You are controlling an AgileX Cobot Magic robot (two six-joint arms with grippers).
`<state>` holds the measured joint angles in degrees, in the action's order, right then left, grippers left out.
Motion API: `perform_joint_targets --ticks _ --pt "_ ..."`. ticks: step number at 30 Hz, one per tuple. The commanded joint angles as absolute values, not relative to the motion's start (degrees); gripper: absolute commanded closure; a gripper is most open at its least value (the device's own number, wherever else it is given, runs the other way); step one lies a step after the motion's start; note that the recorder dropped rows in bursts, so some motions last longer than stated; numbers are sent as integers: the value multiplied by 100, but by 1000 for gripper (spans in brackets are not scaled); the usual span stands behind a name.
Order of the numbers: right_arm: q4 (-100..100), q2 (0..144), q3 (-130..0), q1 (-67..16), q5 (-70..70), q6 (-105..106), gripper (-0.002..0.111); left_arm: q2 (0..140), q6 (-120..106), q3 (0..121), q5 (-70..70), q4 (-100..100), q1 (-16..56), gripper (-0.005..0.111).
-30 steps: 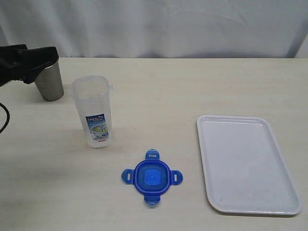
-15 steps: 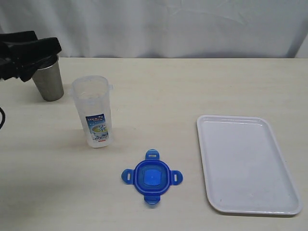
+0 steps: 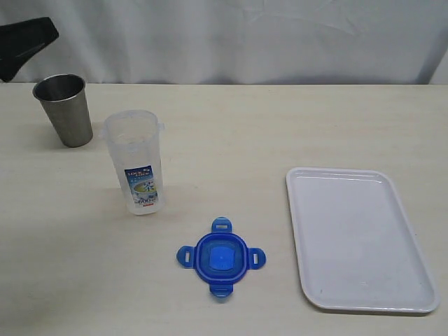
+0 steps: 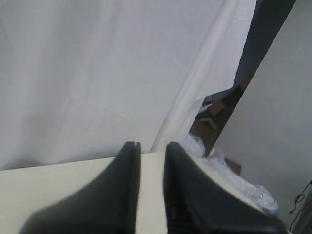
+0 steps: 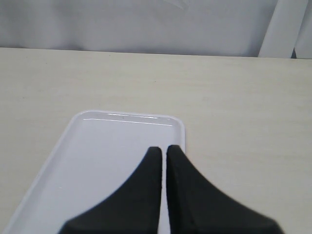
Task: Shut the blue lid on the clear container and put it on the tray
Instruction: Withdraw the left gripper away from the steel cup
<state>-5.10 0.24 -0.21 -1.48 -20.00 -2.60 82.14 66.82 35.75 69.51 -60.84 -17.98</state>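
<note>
Item 1: the clear container (image 3: 136,161) stands upright on the table (image 3: 280,126) in the left half of the exterior frame, its mouth uncovered and its blue-and-white label low on the side that faces you. Item 2: the blue lid (image 3: 221,257) lies flat on the table at lower centre, its 4 tabs splayed outward and a paler square at its middle; it sits well apart from the container and touches nothing else. Item 3: the tray (image 3: 357,238), white and low-rimmed, occupies the lower right of the frame, apart from the lid. Item 4: a grey steel cup (image 3: 64,108) stands upright at upper left, near the container but not touching it. Item 5: the left gripper (image 4: 152,146) shows in the exterior view only as a dark shape at the upper left corner, raised above the cup and against the white curtain (image 3: 245,35); in its wrist view you see the 2 fingers drawn narrow, a slim strip of table between them and nothing gripped. Item 6: the right gripper (image 5: 163,148) is out of the exterior frame; its wrist view gives you 2 fingers pressed almost together, holding nothing, with their tips showing against the tray's white floor near one rounded end.
</note>
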Motion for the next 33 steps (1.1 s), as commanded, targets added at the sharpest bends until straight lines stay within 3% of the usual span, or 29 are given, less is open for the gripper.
perform_joint_targets --ticks 1,12,19,21,28,30,33 --pt "-537 0 0 -153 -1982 -258 104 8144 6781 3612 6996 -6001 -1794 107" --pt "-537 0 0 -153 -1982 -258 104 7561 7601 3685 6852 -7110 -1794 107" --pt "-537 0 0 -153 -1982 -258 104 6071 9409 4083 2573 -8880 -1794 107" --pt "-537 0 0 -153 -1982 -258 104 5896 9930 4083 1927 -9297 -1794 107" --pt "-537 0 0 -153 -1982 -258 104 7026 10451 5502 1877 -8552 -1794 107" --pt "-537 0 0 -153 -1982 -258 104 7352 11937 6093 1915 -9995 -1794 107" --pt "-537 0 0 -153 -1982 -258 104 7479 11906 6335 1819 -9995 -2025 107"
